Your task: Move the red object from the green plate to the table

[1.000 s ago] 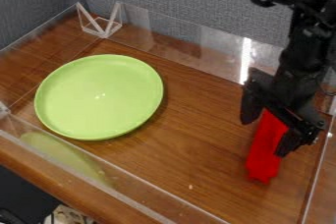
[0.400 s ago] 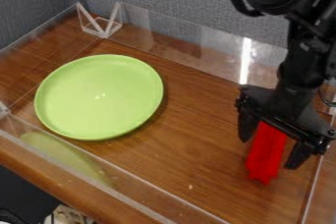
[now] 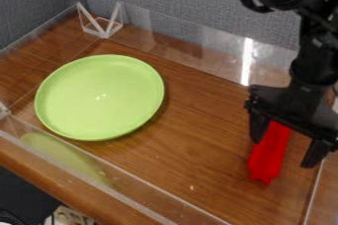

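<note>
The red object (image 3: 268, 157) stands on end on the table (image 3: 199, 120) at the right, near the clear side wall. My gripper (image 3: 291, 140) hangs straight down over it, open, with its black fingers (image 3: 258, 130) on either side of the block's top and a gap showing only on the right side. The green plate (image 3: 53, 83) lies at the left of the table with nothing on it.
Clear acrylic walls (image 3: 199, 41) edge the table on all sides. A small white wire stand (image 3: 101, 19) sits in the back left corner. A grey backdrop rises behind the table.
The gripper has kept roughly the same orientation, its fingers still side by side across the view, and it has lowered slightly. The red object stays where it was.
</note>
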### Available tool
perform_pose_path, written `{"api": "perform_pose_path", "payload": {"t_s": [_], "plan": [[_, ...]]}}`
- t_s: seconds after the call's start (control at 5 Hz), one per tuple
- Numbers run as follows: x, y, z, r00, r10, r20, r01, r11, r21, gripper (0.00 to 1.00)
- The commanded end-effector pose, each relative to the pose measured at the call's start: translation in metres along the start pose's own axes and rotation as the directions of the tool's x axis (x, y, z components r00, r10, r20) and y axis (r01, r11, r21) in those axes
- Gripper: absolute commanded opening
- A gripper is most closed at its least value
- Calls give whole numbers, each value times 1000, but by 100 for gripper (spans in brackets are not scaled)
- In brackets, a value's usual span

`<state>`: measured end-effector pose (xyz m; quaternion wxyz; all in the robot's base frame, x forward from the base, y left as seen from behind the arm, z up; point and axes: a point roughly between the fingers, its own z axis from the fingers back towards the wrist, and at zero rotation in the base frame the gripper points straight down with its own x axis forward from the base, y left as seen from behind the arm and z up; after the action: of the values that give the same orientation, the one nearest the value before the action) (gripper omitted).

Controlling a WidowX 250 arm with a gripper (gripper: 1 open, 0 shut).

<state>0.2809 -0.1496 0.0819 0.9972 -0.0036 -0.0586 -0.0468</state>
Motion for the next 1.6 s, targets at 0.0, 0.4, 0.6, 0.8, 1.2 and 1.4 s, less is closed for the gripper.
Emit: {"api": "perform_pose_path", "payload": {"t_s": [0.0,0.4,0.6,0.8,1.2,1.4], "plan": [[9,9,24,997,32,66,-29,999,-40,100],[21,13,-2,991,127,37,-125,991,-39,100],[27,12,-13,986,163,30,-162,986,-37,100],[30,9,-8,987,158,30,-156,987,-48,100],[34,6,-7,984,177,23,-176,983,-53,100],[30,9,-29,978,206,-4,-206,978,-35,100]]}}
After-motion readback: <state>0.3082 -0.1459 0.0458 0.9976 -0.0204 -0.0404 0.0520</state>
